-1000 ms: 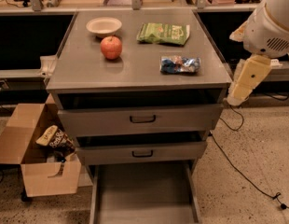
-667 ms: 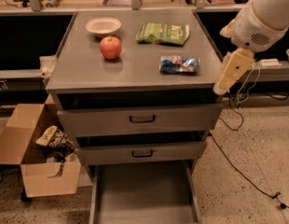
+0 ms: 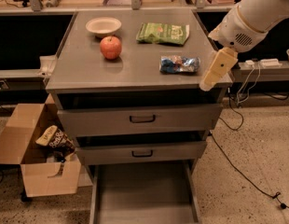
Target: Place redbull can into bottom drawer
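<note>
The redbull can (image 3: 179, 64), blue and silver with red specks, lies on its side on the grey cabinet top (image 3: 135, 69), toward the right front. My gripper (image 3: 210, 78) hangs from the white arm over the top's right front corner, just right of the can and apart from it. It holds nothing that I can see. The bottom drawer (image 3: 101, 190) is pulled out at floor level, a flat grey tray with low side walls and nothing in it.
A red apple (image 3: 111, 47), a white bowl (image 3: 103, 26) and a green snack bag (image 3: 163, 33) sit on the top. Two shut grey drawers with black handles (image 3: 142, 119) are above the open one. A cardboard box (image 3: 39, 162) with snack bags stands at the left. Cables (image 3: 242, 171) run along the floor at the right.
My arm and gripper have moved left, from beside the cabinet's right edge to over its right front corner, closer to the can. Nothing else has moved.
</note>
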Robot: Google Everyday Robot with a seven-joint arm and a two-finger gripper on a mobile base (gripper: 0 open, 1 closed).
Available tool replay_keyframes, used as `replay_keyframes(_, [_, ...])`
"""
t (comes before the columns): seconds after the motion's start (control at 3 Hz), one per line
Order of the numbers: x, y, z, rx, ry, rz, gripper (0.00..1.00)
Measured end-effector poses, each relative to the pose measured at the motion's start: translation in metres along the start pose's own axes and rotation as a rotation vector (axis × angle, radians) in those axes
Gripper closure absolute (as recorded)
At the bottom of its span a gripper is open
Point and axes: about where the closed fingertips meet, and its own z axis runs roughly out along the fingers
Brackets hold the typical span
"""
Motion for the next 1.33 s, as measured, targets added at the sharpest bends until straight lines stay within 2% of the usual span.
replay_keyframes(0.33, [0.000,-0.012,0.007,0.008,-0.017,-0.005,0.00])
replay_keyframes(0.67, [-0.002,-0.037,0.021,0.022,-0.050,-0.006,0.00])
replay_keyframes(1.0, [-0.009,-0.062,0.042,0.022,-0.090,0.008,0.00])
replay_keyframes(1.33, [-0.010,-0.086,0.078,0.010,-0.098,0.036,0.00])
